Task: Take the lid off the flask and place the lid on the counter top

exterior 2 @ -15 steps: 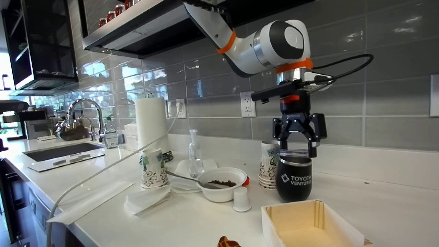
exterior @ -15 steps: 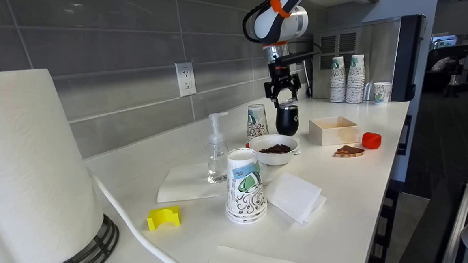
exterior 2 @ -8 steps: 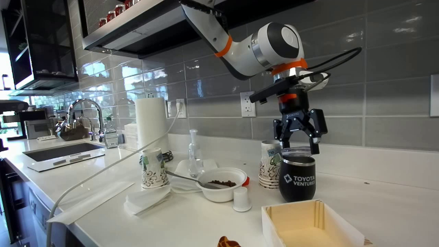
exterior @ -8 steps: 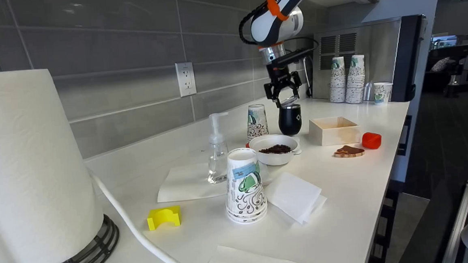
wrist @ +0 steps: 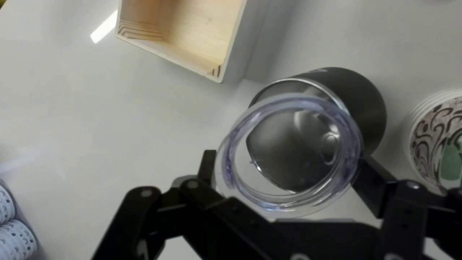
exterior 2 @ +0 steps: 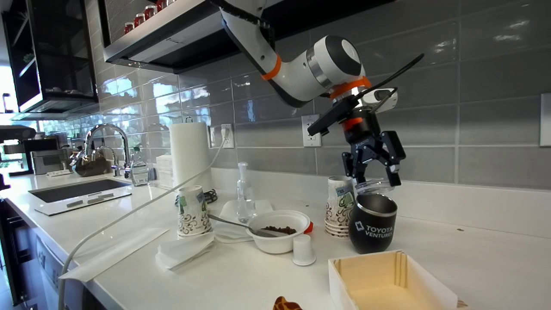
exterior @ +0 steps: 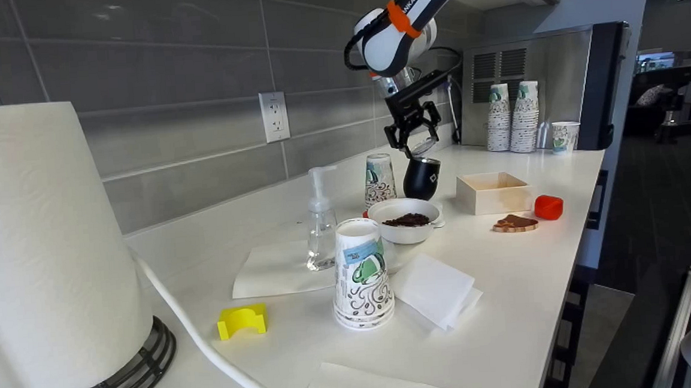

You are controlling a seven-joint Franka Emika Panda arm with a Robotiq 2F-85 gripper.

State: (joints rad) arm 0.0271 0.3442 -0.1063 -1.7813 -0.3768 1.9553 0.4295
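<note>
1. In an exterior view, note gripper point(exterior 2: 377, 182) clamped on clear lid point(exterior 2: 373, 187), just above tilted flask point(exterior 2: 372, 230).
2. In an exterior view, note box point(exterior: 503, 200) on counter top point(exterior: 507, 295), near flask.
3. In wrist view, note lid in gripper, partly covering flask.

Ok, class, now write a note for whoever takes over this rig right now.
Gripper: shut on the clear lid.
Where: lid is held just above the black flask, which is tilted; can't tell whether they touch.
Done: lid gripped and apparently out of the flask.
Left: set it down on the counter top; I'd probably let the flask come upright first.
</note>
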